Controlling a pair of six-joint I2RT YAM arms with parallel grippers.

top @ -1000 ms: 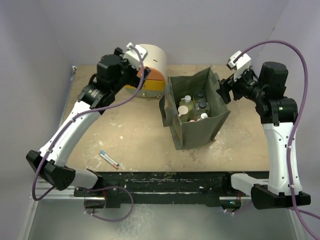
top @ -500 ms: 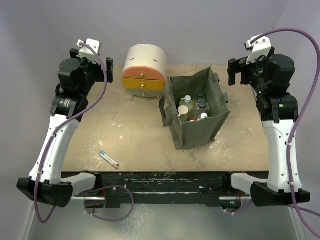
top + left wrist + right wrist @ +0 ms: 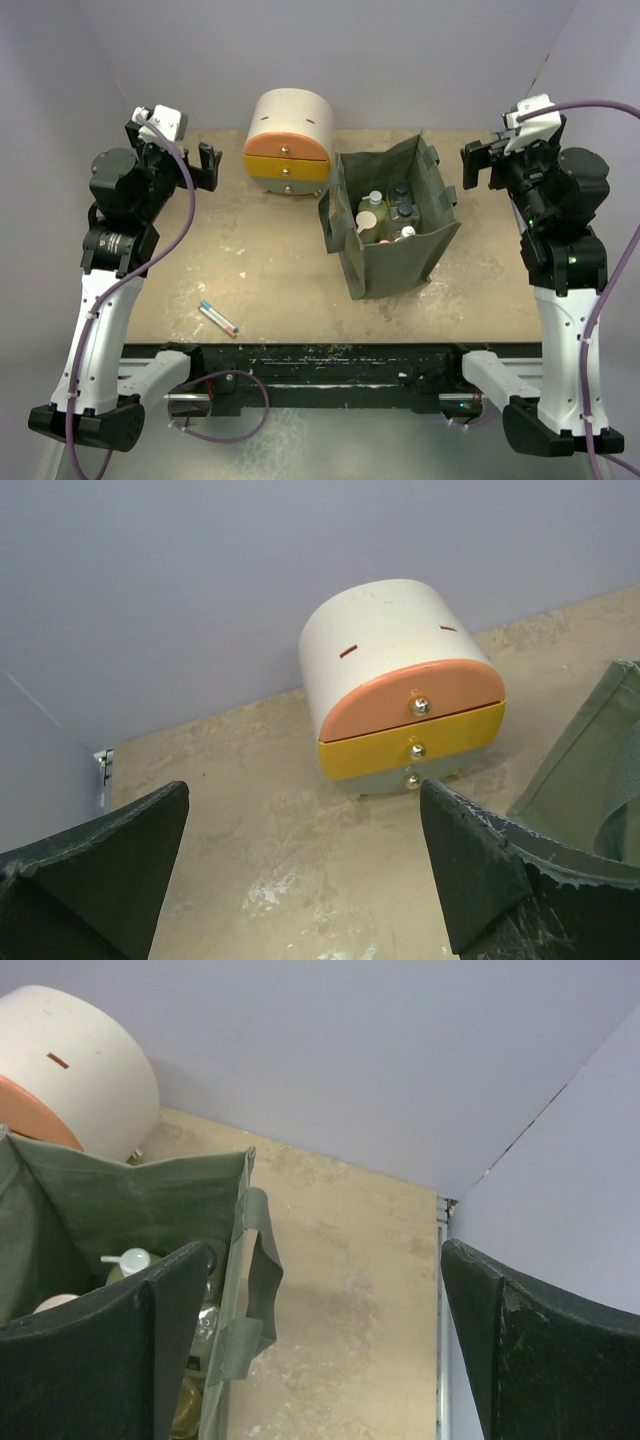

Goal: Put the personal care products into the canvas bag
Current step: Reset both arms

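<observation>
The left claw [image 3: 302, 792] stands with its dark, rough-edged jaws wide apart and empty. It has pulled back from the round cream, orange and yellow drawer unit [image 3: 290, 125] to the desk's far left corner. The right claw [image 3: 322, 1250] is equally wide and empty, and has withdrawn from the olive canvas bag [image 3: 395, 265] toward the far right corner. Small capped bottles [image 3: 385, 215] stand inside the soft upright bag. A slim pale tube [image 3: 218, 318] lies near the near edge of the scuffed tan desk [image 3: 260, 250], which is walled in lilac.

The bench [image 3: 270, 250] left of the canvas bag [image 3: 392, 268] lies open, save one small tube [image 3: 218, 318]. A drawer unit [image 3: 290, 140] stands near its far-left corner.
</observation>
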